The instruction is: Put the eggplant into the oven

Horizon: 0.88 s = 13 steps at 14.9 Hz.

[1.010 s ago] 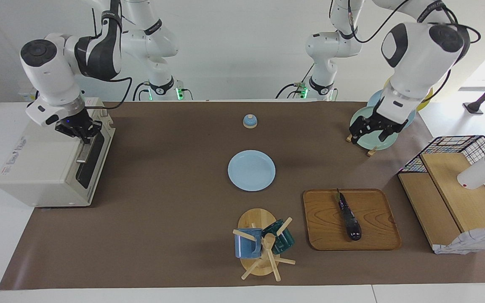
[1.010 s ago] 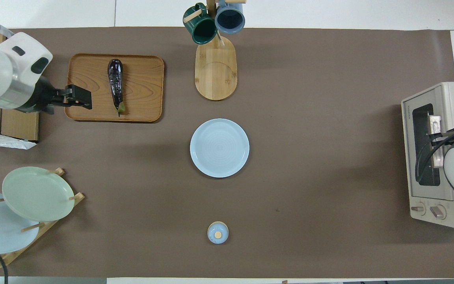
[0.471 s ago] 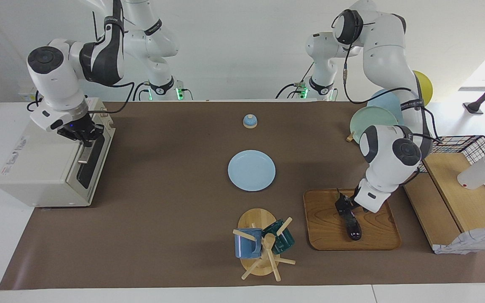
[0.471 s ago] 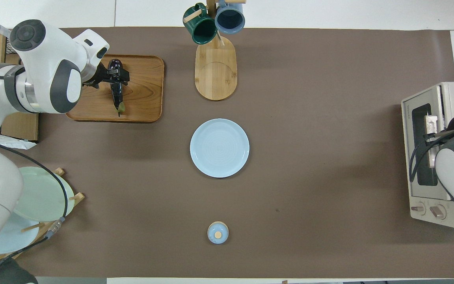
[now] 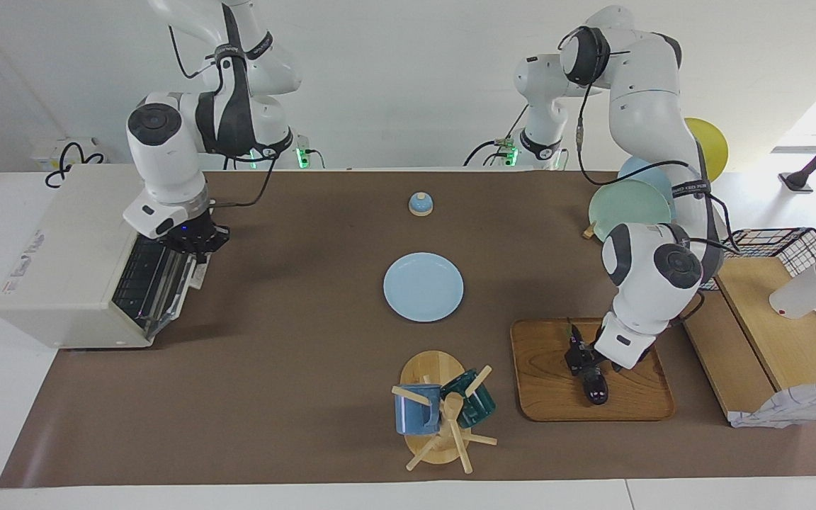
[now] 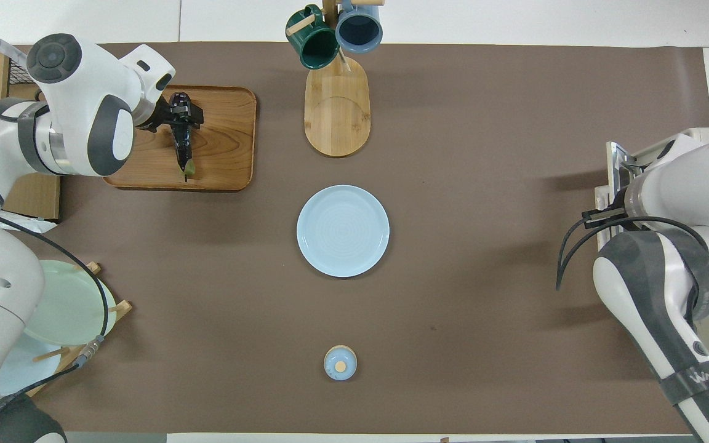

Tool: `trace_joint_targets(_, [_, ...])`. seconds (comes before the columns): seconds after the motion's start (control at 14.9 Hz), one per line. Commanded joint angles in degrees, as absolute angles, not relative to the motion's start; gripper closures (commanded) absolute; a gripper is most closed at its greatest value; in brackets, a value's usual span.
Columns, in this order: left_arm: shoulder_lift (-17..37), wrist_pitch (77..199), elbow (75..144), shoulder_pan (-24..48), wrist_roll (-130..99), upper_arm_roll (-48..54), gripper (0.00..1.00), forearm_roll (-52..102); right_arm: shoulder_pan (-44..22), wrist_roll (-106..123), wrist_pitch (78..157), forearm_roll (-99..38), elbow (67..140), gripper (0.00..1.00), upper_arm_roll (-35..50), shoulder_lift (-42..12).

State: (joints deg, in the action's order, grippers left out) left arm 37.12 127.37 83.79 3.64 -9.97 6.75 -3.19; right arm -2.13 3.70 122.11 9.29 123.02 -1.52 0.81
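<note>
Facing view — left gripper point(image 5: 581, 356) fingers start closing on eggplant point(image 5: 594, 386) on tray point(image 5: 546, 397).

The brown-covered counter point(image 5: 295, 382) carries the oven point(image 5: 68, 262), a blue plate point(image 5: 423, 286), a small bell point(image 5: 420, 204), a mug rack point(image 5: 436, 411), a wooden tray point(image 5: 550, 397) and a plate rack point(image 6: 77, 351).

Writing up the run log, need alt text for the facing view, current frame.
The left claw is down on the eggplant, which lies on a wooden tray, while the right claw holds the oven door pulled partway open, its wire rack visible. Between them a light blue plate sits mid-table, with a mug tree farther from the robots.
</note>
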Motion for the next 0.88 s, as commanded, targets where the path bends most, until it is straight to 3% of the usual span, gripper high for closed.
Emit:
trace_joint_targets(0.0, [36.1,130.8,86.8,4.0,-9.6,6.4,0.16,-4.4,-0.3,4.1,129.4,9.2,125.6,1.0,-2.5,-2.5])
trace_joint_targets(0.13, [36.1,130.9,86.9,3.8,-9.6,6.5,0.33,-4.5,-0.3,4.1,132.6,8.1,127.5,1.0,-2.6,-2.9])
trace_joint_targets(0.34, [36.1,128.8,86.0,4.0,-9.6,6.6,1.0,-3.8,-0.4,2.2,135.6,5.9,129.5,1.0,-2.5,-4.5])
trace_joint_targets(0.54, [35.9,121.7,81.9,4.0,-9.9,6.9,1.0,-1.1,-1.8,-1.1,136.5,5.7,129.6,1.0,-2.5,-6.2])
trace_joint_targets(0.81, [26.0,112.4,83.1,4.6,-13.1,6.9,1.0,4.0,-2.2,-2.3,137.2,4.9,129.6,1.0,-2.4,-7.7])
